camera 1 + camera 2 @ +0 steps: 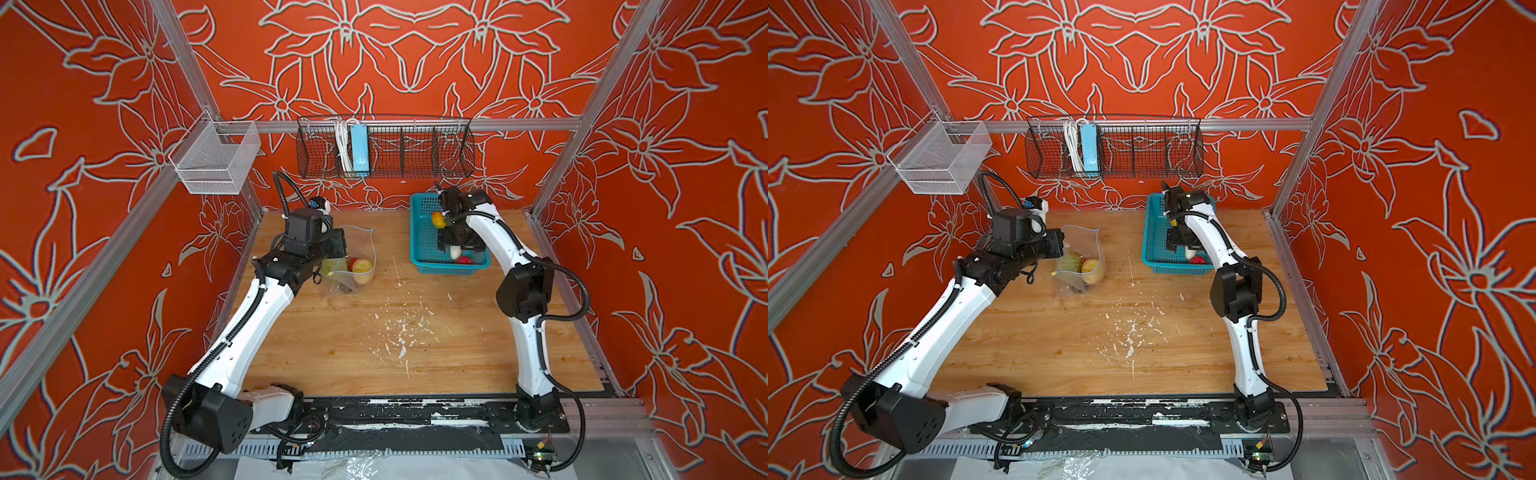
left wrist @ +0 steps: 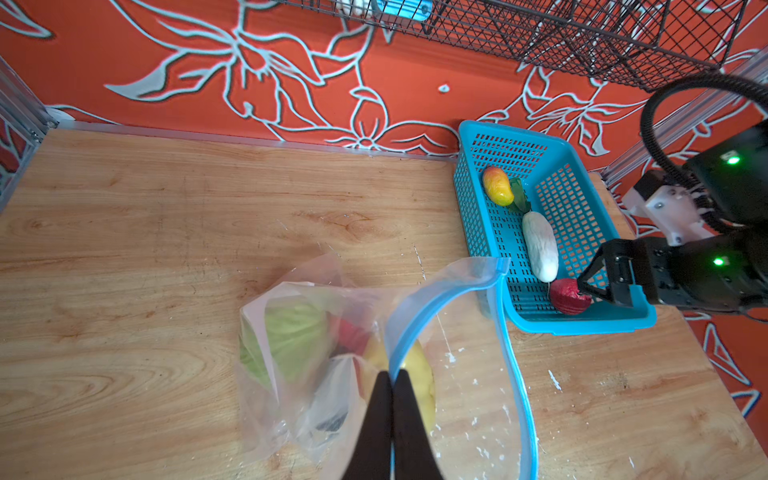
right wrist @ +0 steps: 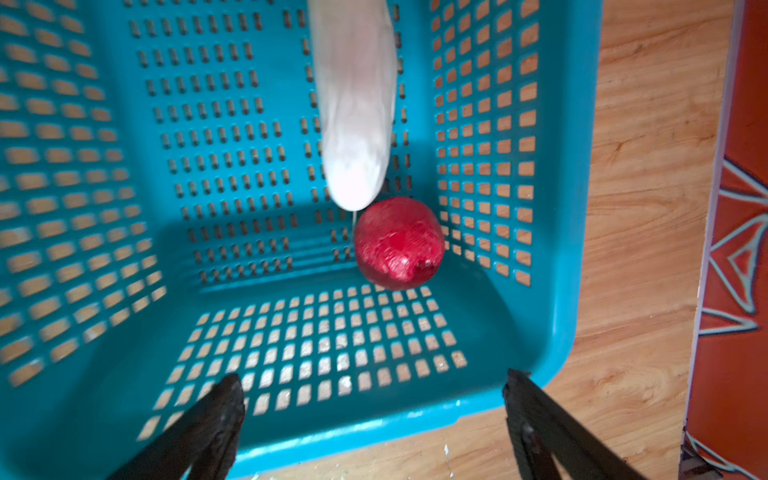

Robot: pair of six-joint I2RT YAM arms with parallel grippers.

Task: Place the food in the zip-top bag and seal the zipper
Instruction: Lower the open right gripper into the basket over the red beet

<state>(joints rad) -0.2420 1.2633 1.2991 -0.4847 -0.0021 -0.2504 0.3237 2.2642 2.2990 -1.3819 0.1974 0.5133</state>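
The left pincer (image 2: 390, 376) is clamped on the zipper (image 2: 432, 303) of the zip-top bag (image 2: 299, 332), which is set on the table (image 2: 124, 249). The right pincer (image 3: 374, 378) is held wide apart above the basket (image 3: 552, 291).

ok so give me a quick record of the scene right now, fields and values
left gripper: shut on the zipper of the zip-top bag, mouth held open
right gripper: open, empty, above the basket
in bag: cabbage, yellow-green fruit, something red
in basket: mango, leaf, radish, strawberry
zipper state: unsealed
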